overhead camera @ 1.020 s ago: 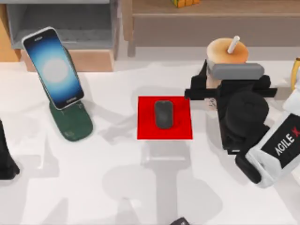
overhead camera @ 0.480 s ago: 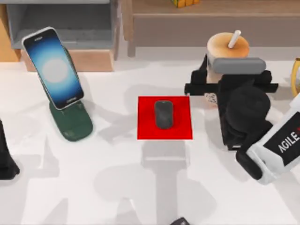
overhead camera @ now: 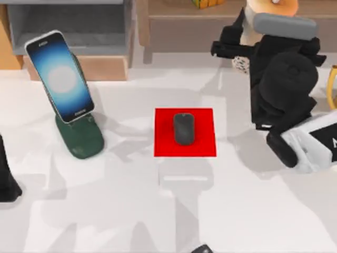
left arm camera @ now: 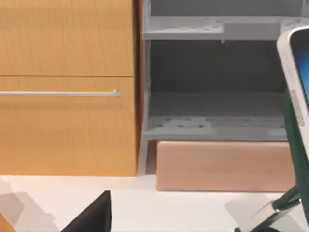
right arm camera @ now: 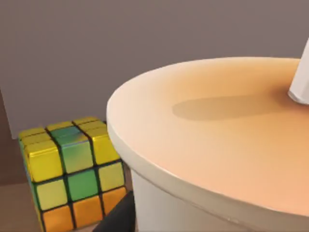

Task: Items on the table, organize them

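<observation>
Bench (overhead camera: 105,211): broad white top, carrying the stand, the pad and both arms.
Shelf unit (overhead camera: 73,26): wooden-brown with grey compartments, along the far edge of the bench; grey shelves and a wood drawer front in the left wrist view (left arm camera: 217,72).
Right arm (overhead camera: 316,147): white and black, reaching from the right side toward the far right corner.
Left arm (overhead camera: 6,179): parked at the left edge of the bench.
Right tool (overhead camera: 247,39): pinching the bubble-tea cup, raised over the shelf edge at the far right.
Left tool: cannot tell whether spread or pressed together.
Bubble-tea cup (overhead camera: 263,8): upright in the right tool, tan lid seen close in the right wrist view (right arm camera: 217,135), white straw (right arm camera: 301,77) rising from it.
Red pad (overhead camera: 163,132): square, flat at the middle of the bench.
Phone stand (overhead camera: 81,139): dark green, left of the pad.
Smartphone (overhead camera: 59,76): leaning tilted on the stand, screen glowing blue-white.
Puzzle cube (right arm camera: 67,174): yellow, green and orange, on the shelf just beside the cup.
Mouse (overhead camera: 184,128): dark grey oval, resting at the centre of the red pad.
</observation>
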You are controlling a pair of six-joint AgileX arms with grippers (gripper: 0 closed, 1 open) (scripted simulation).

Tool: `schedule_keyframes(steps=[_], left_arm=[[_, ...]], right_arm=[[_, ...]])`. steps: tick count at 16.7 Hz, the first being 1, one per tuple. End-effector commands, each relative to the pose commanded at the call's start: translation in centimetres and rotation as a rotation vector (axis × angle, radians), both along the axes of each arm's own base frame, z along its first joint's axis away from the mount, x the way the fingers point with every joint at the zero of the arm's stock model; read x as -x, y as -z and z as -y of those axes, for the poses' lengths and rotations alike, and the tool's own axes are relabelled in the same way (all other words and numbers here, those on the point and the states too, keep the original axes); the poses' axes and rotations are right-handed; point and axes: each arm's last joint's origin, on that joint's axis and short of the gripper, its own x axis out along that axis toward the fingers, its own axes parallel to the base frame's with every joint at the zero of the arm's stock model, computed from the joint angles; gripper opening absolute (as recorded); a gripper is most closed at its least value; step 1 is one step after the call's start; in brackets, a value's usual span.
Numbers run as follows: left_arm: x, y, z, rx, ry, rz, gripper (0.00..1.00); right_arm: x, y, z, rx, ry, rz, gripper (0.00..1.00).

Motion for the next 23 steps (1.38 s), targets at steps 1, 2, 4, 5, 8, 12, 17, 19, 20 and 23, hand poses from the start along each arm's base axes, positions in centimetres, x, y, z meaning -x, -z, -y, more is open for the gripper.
schedule_keyframes(steps=[1, 2, 4, 5, 8, 12, 17, 19, 20, 23], left_arm=[[0.0, 0.0, 0.0, 0.000, 0.000, 0.000, 1.00], [0.0, 0.0, 0.0, 0.000, 0.000, 0.000, 1.00], [0.0, 0.0, 0.0, 0.000, 0.000, 0.000, 1.00], [0.0, 0.0, 0.0, 0.000, 0.000, 0.000, 1.00], [0.0, 0.0, 0.0, 0.000, 0.000, 0.000, 1.00], [0.0, 0.0, 0.0, 0.000, 0.000, 0.000, 1.00], [0.0, 0.0, 0.0, 0.000, 0.000, 0.000, 1.00], [0.0, 0.0, 0.0, 0.000, 0.000, 0.000, 1.00], [0.0, 0.0, 0.0, 0.000, 0.000, 0.000, 1.00], [0.0, 0.0, 0.0, 0.000, 0.000, 0.000, 1.00]], right_arm=[[-0.4, -1.1, 0.4, -0.012, 0.023, 0.009, 0.00], [-0.9, -2.1, 1.0, -0.021, 0.047, 0.016, 0.00], [-1.9, -4.0, 2.5, -0.034, 0.099, 0.024, 0.00], [-2.5, -4.8, 3.4, -0.036, 0.124, 0.025, 0.00], [-4.4, -6.8, 6.7, -0.024, 0.180, 0.010, 0.00], [-6.7, -8.1, 10.9, 0.019, 0.181, -0.047, 0.00], [-9.4, -8.4, 13.9, 0.075, 0.069, -0.123, 0.00], [-10.2, -8.5, 14.6, 0.092, 0.019, -0.137, 0.00], [-10.6, -8.6, 14.9, 0.099, -0.004, -0.141, 0.00], [-11.5, -8.7, 15.6, 0.117, -0.055, -0.147, 0.00]])
